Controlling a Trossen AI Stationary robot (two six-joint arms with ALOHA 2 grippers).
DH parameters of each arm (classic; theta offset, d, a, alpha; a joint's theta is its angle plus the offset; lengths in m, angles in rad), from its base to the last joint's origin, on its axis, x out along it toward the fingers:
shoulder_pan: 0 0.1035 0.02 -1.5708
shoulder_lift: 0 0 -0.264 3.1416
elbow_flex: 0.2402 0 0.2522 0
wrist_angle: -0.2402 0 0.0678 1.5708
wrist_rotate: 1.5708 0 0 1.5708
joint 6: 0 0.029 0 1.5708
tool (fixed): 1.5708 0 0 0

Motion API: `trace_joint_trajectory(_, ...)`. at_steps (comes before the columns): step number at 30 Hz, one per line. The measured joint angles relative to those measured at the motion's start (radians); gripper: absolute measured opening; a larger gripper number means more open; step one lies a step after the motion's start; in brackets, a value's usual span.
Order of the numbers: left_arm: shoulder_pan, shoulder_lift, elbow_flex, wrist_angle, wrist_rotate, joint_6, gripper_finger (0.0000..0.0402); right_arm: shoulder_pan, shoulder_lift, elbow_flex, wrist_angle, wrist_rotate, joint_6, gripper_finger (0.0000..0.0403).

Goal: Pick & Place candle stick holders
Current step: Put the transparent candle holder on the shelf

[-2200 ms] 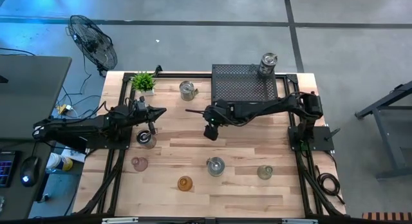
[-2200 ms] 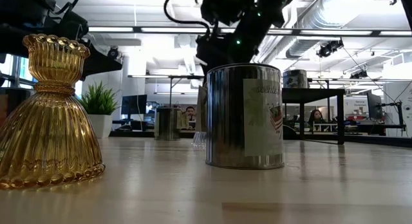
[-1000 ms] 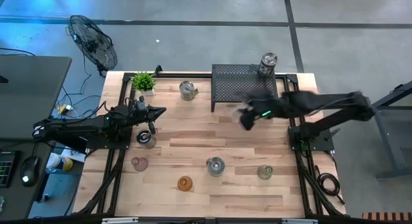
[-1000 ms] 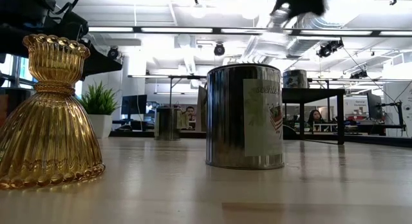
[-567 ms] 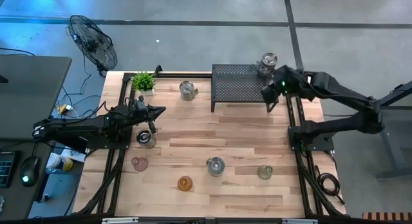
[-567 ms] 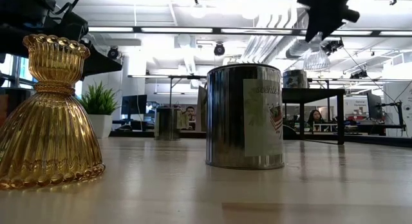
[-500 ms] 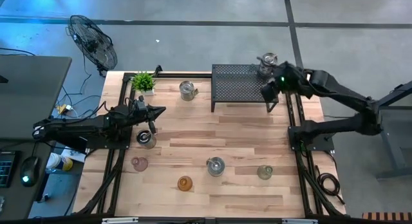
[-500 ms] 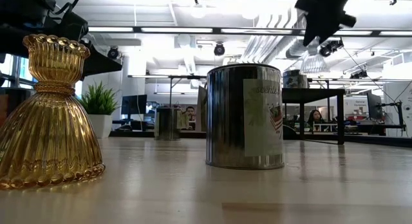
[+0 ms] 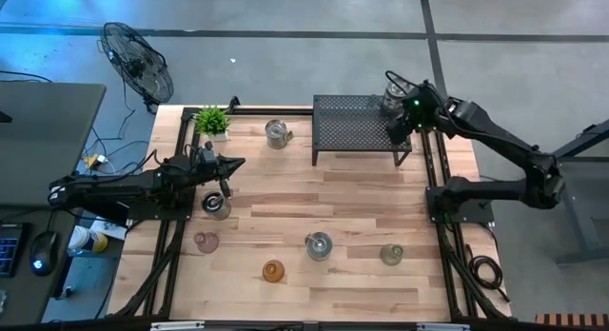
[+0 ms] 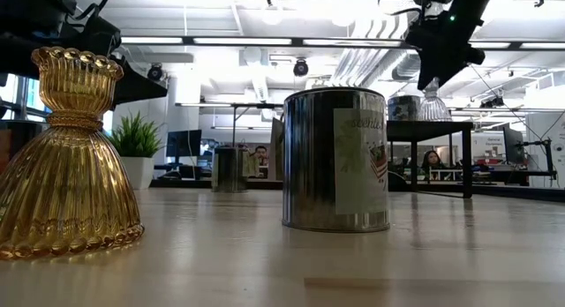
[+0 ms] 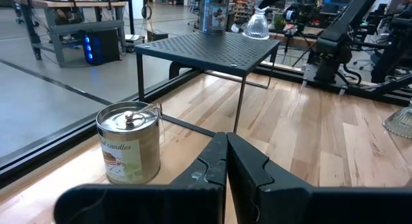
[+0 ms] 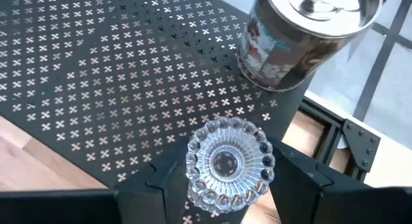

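1 clear glass holder clamped in right gripper, above black mesh rack corner beside tin. Left gripper closed, empty, well above worktop.

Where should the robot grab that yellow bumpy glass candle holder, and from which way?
Probably at the narrow neck of the ribbed amber glass candle holder, coming down from above with fingers either side. It stands upright with a wide flared skirt below and a cup on top, so the waist is the slimmest spot and the flares should stop slipping.

Clear beaded glass holder, black cross-perforated rack, seemingly silver printed tin.
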Motion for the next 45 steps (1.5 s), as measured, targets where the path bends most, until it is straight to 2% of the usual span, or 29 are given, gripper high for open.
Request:
trace_joint_trajectory(14,0.000,0.000,0.000,0.000,-0.001,0.000,0.0001,-0.034,0.033,0.001,0.012,-0.033,-0.019,0.0184)
trace_joint_trajectory(24,0.000,0.000,0.000,0.000,-0.001,0.000,0.0001,-0.034,0.045,0.001,0.007,0.011,-0.029,0.0187)
trace_joint_trajectory(40,0.000,0.000,0.000,0.000,-0.004,0.000,0.0001,-0.034,0.045,0.001,0.044,0.012,-0.062,0.0189)
trace_joint_trajectory(45,0.000,0.000,0.000,0.000,-0.004,0.000,0.0001,-0.034,0.045,0.001,0.048,0.028,-0.064,0.0214)
